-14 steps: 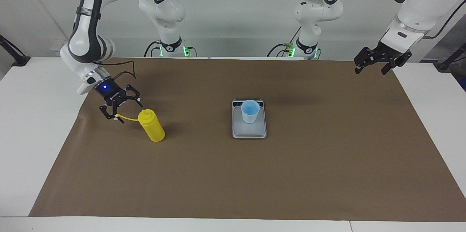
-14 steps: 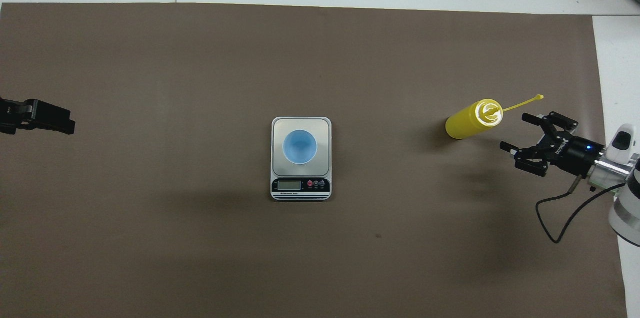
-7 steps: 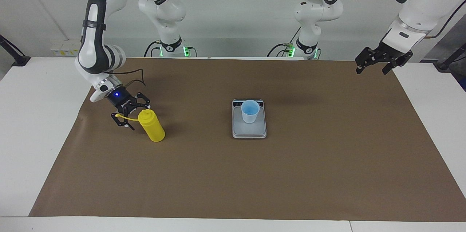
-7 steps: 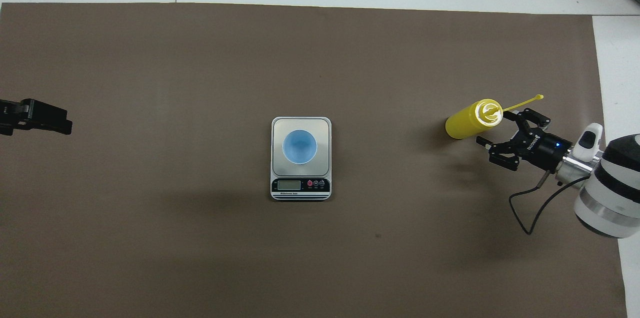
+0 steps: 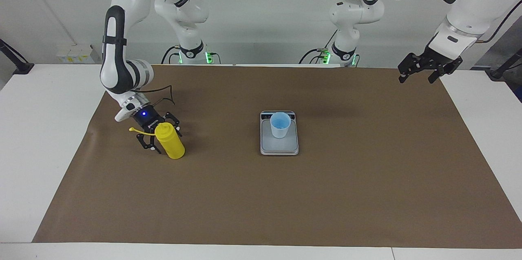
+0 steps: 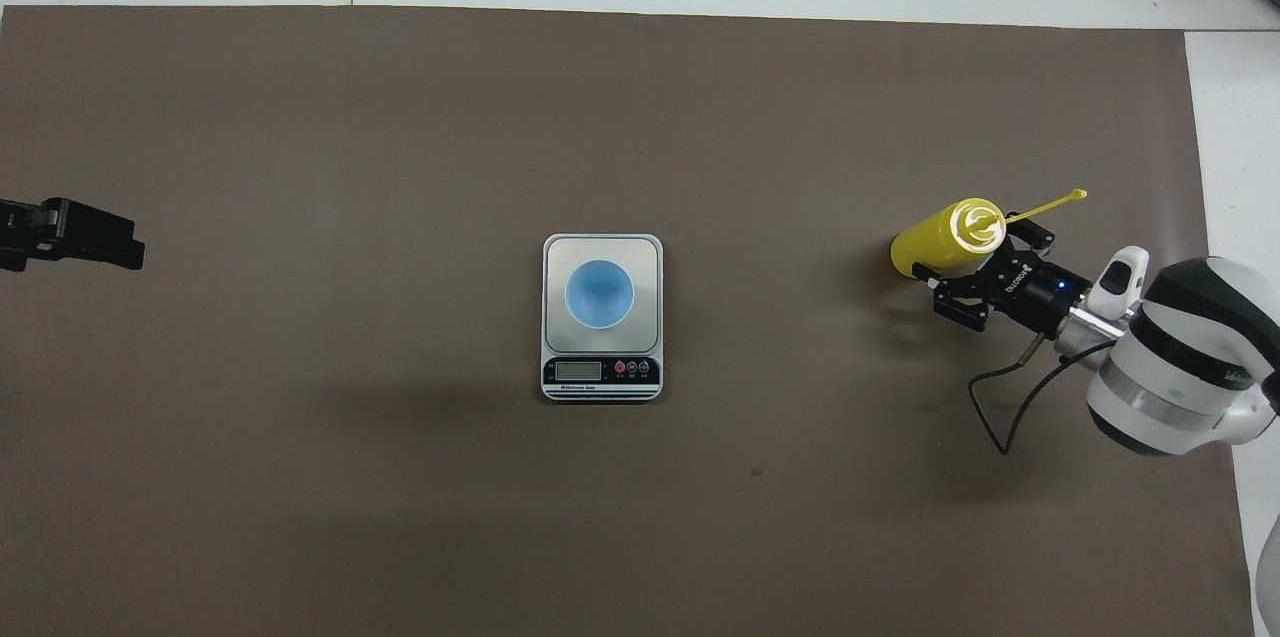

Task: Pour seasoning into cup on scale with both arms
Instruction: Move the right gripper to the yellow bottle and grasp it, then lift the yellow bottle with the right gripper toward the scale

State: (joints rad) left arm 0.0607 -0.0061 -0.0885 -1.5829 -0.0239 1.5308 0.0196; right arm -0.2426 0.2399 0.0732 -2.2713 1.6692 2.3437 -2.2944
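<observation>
I've got the right gripper (image 5: 163, 139) low on the tabletop with its jaws spread either side of the upright seasoning bottle (image 5: 171, 142), not clamped. The cup (image 5: 280, 125) sits on the scale (image 5: 279, 145) mid-mat. My left gripper (image 5: 428, 73) waits raised over the mat's side edge, jaws open and empty.

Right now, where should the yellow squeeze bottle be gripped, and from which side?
Probably across the straight cylindrical body of the yellow squeeze bottle, below its nozzle. It stands upright, and the open right gripper already straddles it from the side toward the right arm's end of the table.
</observation>
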